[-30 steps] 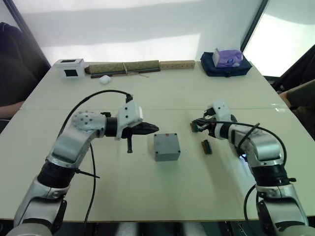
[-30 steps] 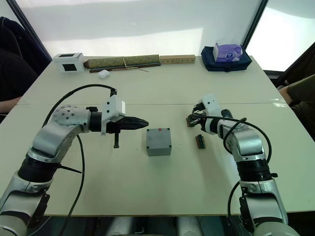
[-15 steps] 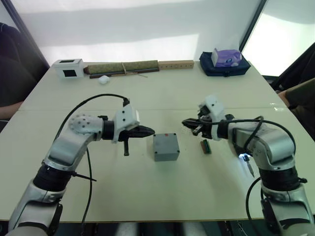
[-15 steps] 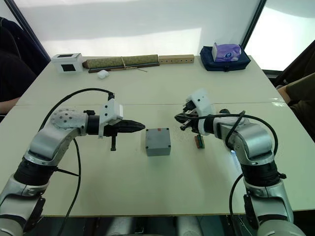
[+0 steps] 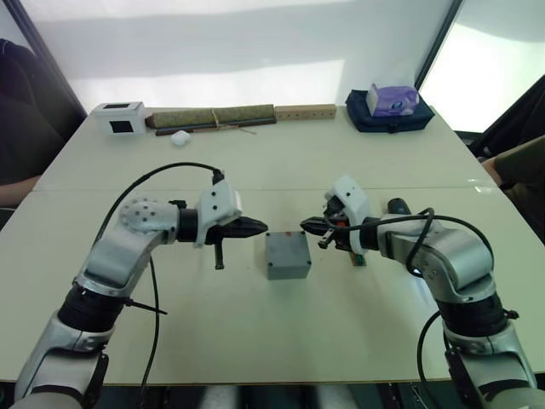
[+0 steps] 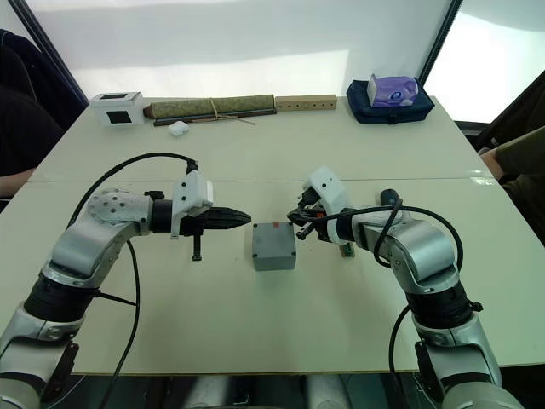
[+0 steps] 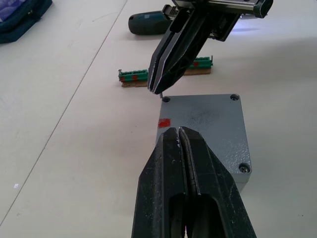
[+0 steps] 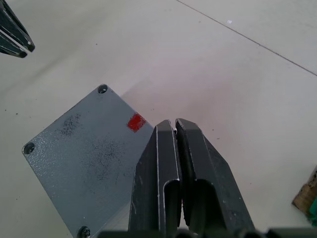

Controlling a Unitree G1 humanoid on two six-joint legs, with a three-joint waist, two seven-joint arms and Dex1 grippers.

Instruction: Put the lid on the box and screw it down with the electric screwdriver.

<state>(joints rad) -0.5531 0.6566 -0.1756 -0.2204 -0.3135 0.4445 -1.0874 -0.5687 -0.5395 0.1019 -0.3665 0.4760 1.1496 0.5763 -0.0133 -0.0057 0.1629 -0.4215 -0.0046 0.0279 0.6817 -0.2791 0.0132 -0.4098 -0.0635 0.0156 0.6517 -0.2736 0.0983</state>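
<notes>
The grey box (image 5: 287, 254) sits mid-table with the lid (image 7: 205, 130) lying flush on it, screw holes at its corners and a red mark (image 7: 164, 122) near one edge. My right gripper (image 5: 308, 226) is shut just above the box's far right corner, and a thin small screw (image 7: 161, 93) pokes out of its tips over a corner hole. My left gripper (image 5: 262, 227) is shut with nothing in it, its tips just left of the box. The dark electric screwdriver (image 7: 148, 24) lies behind my right arm, mostly hidden by it.
A green and brown strip (image 5: 358, 254) lies right of the box. Along the far edge are a white box with a black window (image 5: 120, 118), a rolled mat (image 5: 213, 118), a wooden bar (image 5: 305, 111) and a purple tissue box (image 5: 392, 100). A person's sleeve (image 5: 519, 170) is at right.
My right gripper has swung left from beside the green strip to the box's far right corner. The left gripper drew back slightly, then held still.
</notes>
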